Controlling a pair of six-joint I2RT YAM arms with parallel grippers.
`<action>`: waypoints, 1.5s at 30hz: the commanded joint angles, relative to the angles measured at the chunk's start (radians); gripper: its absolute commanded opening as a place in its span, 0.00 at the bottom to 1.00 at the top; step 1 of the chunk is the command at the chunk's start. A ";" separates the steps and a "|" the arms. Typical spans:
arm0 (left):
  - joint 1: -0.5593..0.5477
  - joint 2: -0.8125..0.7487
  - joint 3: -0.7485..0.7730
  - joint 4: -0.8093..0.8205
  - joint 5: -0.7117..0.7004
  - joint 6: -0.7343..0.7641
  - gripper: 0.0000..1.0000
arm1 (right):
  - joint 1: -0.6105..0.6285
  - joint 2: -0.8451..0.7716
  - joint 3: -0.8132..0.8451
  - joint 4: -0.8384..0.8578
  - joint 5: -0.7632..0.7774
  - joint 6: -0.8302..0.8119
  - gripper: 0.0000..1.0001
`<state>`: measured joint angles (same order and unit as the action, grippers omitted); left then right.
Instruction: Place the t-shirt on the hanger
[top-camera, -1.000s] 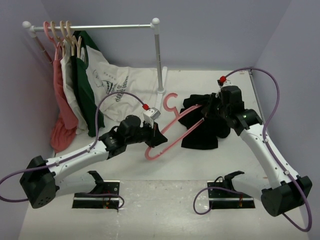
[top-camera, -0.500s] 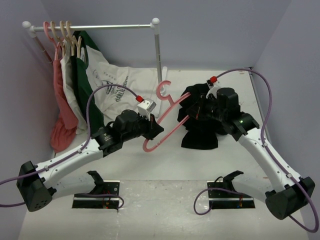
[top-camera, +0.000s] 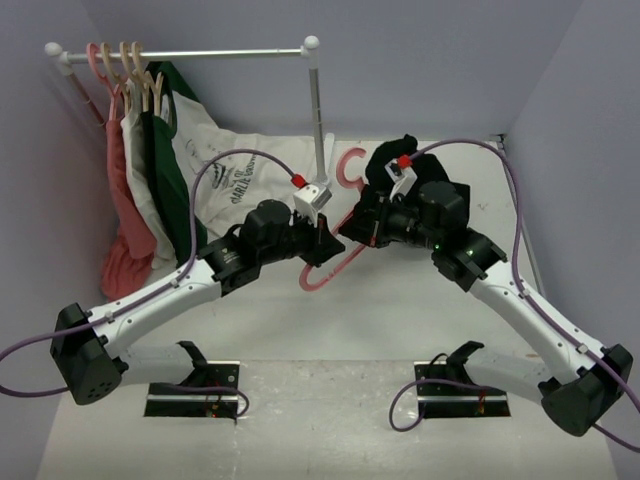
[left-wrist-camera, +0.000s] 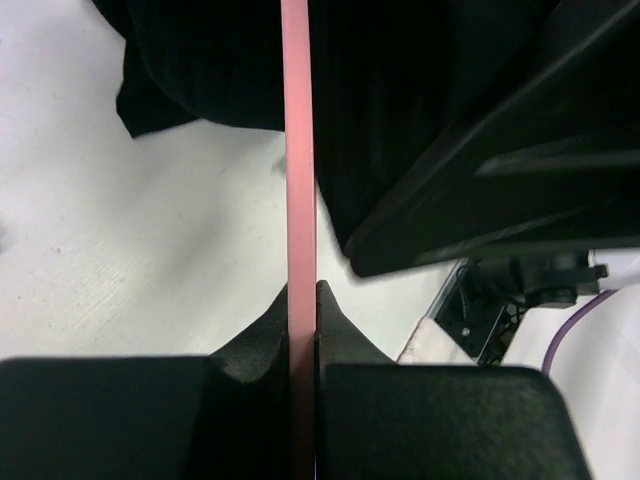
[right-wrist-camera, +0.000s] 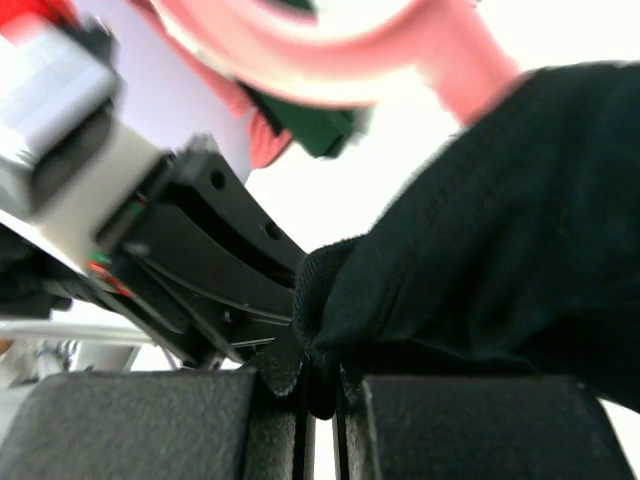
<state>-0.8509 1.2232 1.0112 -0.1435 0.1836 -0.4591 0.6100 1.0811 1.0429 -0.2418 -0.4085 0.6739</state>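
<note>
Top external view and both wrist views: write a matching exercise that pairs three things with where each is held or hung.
Things:
1. slim pink plastic hanger
2. black cloth t-shirt
3. dark green cloth shirt

Places:
A. hung on the silver metal rail
B. pinched in the right gripper
C. clamped in the left gripper

Pairs: 1-C, 2-B, 3-A.

place: robot lab cell | evidence: plain walls (top-camera: 450, 70), white table (top-camera: 400, 320), small clothes rail (top-camera: 230, 52)
</note>
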 joint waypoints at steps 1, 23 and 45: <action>0.001 -0.107 -0.151 0.180 0.006 0.027 0.00 | 0.024 -0.057 -0.052 -0.080 0.133 -0.001 0.05; 0.001 -0.445 0.126 -0.234 -0.266 0.130 0.00 | 0.127 -0.149 0.028 -0.078 -0.022 -0.019 0.00; -0.013 -0.214 -0.155 -0.239 -0.087 0.070 0.00 | 0.197 -0.307 -0.255 -0.223 0.312 0.039 0.00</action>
<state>-0.8555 1.0630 0.9899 -0.5777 0.0739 -0.3231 0.7982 0.8129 0.8757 -0.4523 -0.1351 0.6853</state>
